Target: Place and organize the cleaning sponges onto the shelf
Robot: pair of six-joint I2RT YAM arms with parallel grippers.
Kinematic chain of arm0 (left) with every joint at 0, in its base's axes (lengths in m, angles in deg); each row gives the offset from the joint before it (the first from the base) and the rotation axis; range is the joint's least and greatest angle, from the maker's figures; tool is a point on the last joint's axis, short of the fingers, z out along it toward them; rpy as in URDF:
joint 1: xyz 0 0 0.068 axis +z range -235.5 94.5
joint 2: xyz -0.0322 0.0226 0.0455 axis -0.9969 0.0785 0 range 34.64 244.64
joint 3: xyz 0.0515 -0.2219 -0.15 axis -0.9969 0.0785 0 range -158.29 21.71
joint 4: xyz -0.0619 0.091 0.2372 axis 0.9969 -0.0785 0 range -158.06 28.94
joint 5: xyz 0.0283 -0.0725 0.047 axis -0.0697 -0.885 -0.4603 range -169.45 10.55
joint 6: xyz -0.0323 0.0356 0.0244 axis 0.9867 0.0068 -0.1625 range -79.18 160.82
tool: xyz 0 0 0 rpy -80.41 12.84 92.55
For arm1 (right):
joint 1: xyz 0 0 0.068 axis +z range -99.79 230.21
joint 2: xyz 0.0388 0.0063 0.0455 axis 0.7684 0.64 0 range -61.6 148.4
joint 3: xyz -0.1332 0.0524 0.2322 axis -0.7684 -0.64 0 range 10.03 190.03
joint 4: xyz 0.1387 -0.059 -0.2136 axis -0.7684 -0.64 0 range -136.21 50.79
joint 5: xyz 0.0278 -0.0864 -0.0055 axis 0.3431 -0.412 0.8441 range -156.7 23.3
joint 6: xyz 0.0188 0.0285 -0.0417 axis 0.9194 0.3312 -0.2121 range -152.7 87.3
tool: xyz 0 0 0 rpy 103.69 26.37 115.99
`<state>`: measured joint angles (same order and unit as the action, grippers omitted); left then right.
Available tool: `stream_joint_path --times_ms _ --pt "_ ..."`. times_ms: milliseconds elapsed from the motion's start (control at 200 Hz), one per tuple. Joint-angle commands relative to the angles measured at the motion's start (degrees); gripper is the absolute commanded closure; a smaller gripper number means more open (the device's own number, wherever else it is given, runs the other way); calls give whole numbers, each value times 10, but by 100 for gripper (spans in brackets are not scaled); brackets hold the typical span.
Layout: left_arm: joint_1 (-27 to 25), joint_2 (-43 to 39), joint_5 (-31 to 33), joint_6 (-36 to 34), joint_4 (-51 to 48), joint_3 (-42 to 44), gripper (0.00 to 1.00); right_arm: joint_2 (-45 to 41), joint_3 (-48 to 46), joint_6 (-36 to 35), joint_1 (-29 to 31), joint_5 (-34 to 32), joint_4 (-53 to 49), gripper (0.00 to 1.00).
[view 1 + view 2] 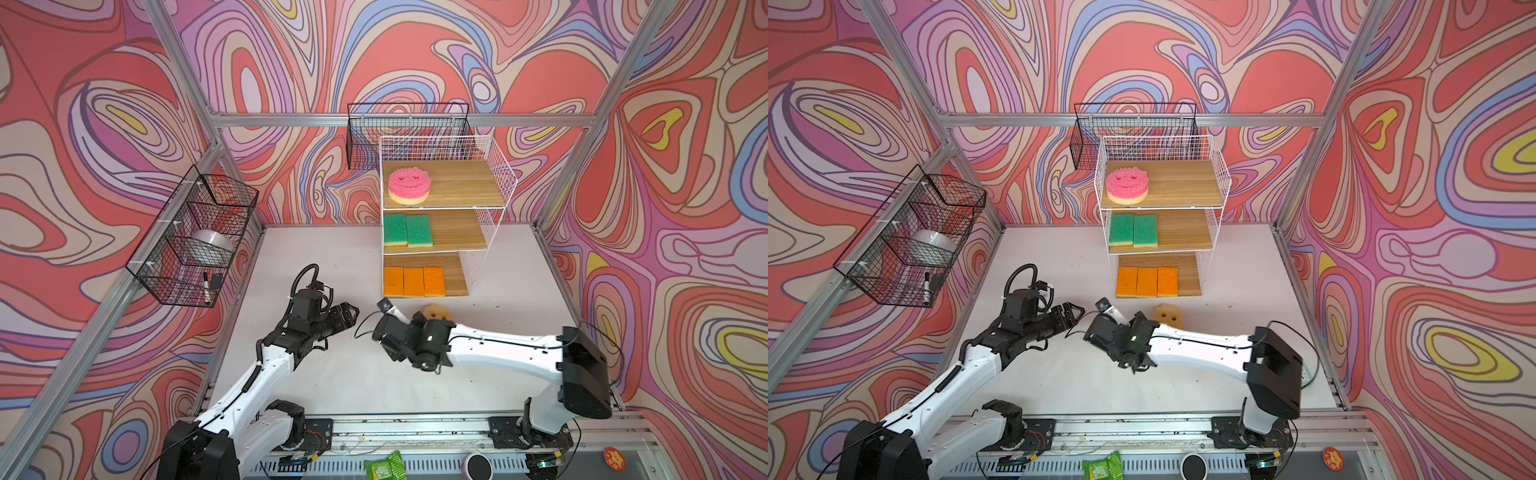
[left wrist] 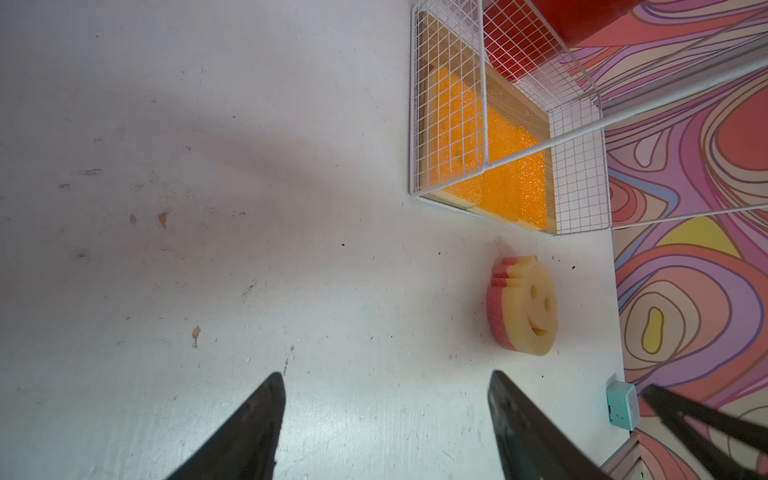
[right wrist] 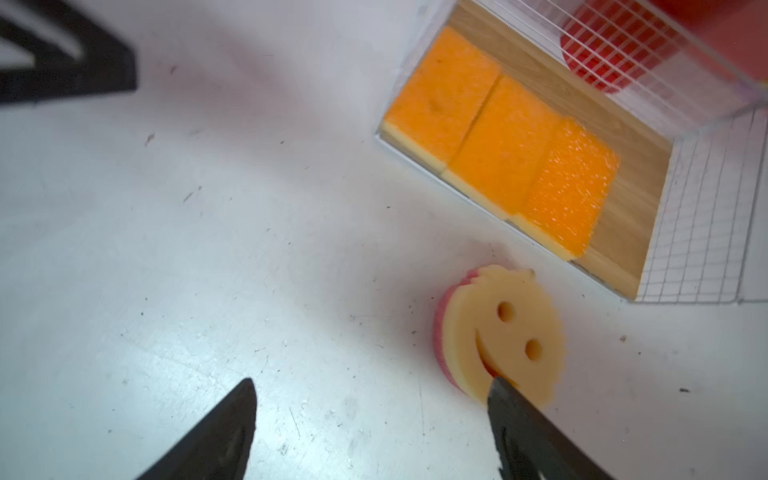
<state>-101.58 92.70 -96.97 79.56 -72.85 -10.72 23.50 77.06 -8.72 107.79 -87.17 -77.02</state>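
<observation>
- My right fingers [image 3: 528,428] stood wide apart and held nothing. The tip of one overlapped the rim of the yellow-faced round sponge [image 3: 503,336] in the right wrist view, and I could not tell whether it touched.
- That sponge sat on the tabletop [image 1: 353,382], just in front of the bottom board of the shelf [image 1: 505,174]. Its yellow smiley face was turned to the cameras, with the pink layer behind it. The right wrist view showed it blurred, and from above the right arm hid part of it.
- My left fingers [image 2: 519,424] were apart as well, with nothing between them. They hung over bare tabletop, clear of the sponge.
- In both top views the two pairs of fingers were near each other around the middle of the tabletop, not touching.
- The shelf stood at the back of the tabletop, close to the wall.
- On its top board lay a pink round sponge [image 1: 409,185], pink face up, toward the left end as seen from above.
- On the middle board two green sponges [image 1: 407,230] lay side by side, edges touching, at the left end.
- On the bottom board three orange sponges [image 1: 413,281] lay in a row, edge to edge, also at the left.
- A black wire basket [image 1: 166,284] on the left wall held a silvery roll [image 1: 212,245] and a marker [image 1: 206,286].
</observation>
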Motion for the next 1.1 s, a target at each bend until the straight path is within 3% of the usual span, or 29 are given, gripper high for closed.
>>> stream_joint_path --times_ms 0,170,260,310,611,1096 --pt "-43 13 31 -33 -50 -26 23 -93 -70 42 -106 204 34 9" --pt "-120 72 37 -15 1 -37 21 -179 -174 51 -283 373 50 2" --pt "-169 114 58 -12 28 -51 18 -185 -244 68 -402 507 112 2" --pt "-188 139 62 -8 44 -62 16 -174 -268 73 -439 556 148 2" --pt "-228 269 44 36 172 -101 15 -58 -282 78 -464 560 244 7" --pt "-237 434 -20 88 287 -185 24 55 -303 92 -486 613 360 19"
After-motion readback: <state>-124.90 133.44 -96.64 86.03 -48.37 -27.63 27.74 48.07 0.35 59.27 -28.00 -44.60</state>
